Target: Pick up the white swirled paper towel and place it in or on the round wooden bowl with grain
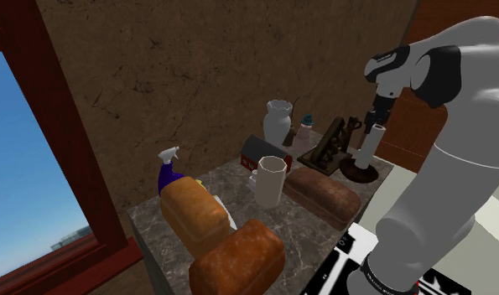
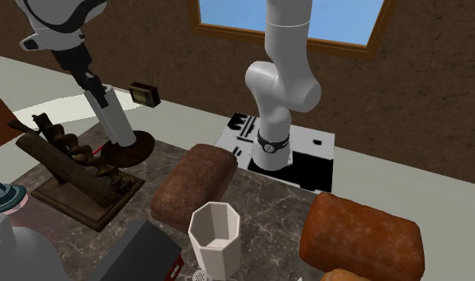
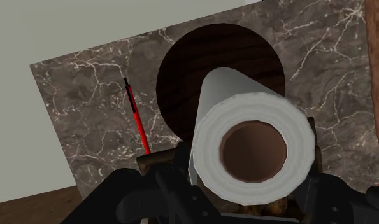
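The white paper towel roll (image 1: 370, 142) leans a little, its lower end in the dark round wooden bowl (image 1: 359, 174) at the counter's far corner. My gripper (image 1: 380, 113) is shut on the roll's upper end. In the second exterior view the roll (image 2: 116, 120) slants up from the bowl (image 2: 136, 148) to the gripper (image 2: 94, 83). In the wrist view the roll's end with its brown core (image 3: 253, 149) sits between the black fingers (image 3: 181, 159) of the gripper (image 3: 248, 167), and the bowl (image 3: 194, 70) lies right beneath.
A wooden rack (image 2: 68, 172) and a red pen (image 3: 138, 121) lie beside the bowl. Brown bread loaves (image 1: 323, 194) (image 1: 237, 256), a white cup (image 1: 270, 178), a white vase (image 1: 278, 122), a dark box (image 1: 257, 151) and a spray bottle (image 1: 168, 168) crowd the marble counter (image 1: 151, 222).
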Controlling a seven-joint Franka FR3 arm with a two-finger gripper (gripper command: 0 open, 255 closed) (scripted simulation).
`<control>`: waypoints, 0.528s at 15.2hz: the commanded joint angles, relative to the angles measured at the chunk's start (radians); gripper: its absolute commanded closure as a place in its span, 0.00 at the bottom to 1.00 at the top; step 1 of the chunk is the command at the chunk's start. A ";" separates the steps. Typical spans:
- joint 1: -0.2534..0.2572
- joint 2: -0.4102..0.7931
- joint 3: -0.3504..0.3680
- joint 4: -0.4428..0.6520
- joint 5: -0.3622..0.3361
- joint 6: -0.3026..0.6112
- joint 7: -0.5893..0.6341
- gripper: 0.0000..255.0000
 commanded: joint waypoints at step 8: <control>-0.001 0.013 0.001 -0.034 0.010 0.044 -0.005 1.00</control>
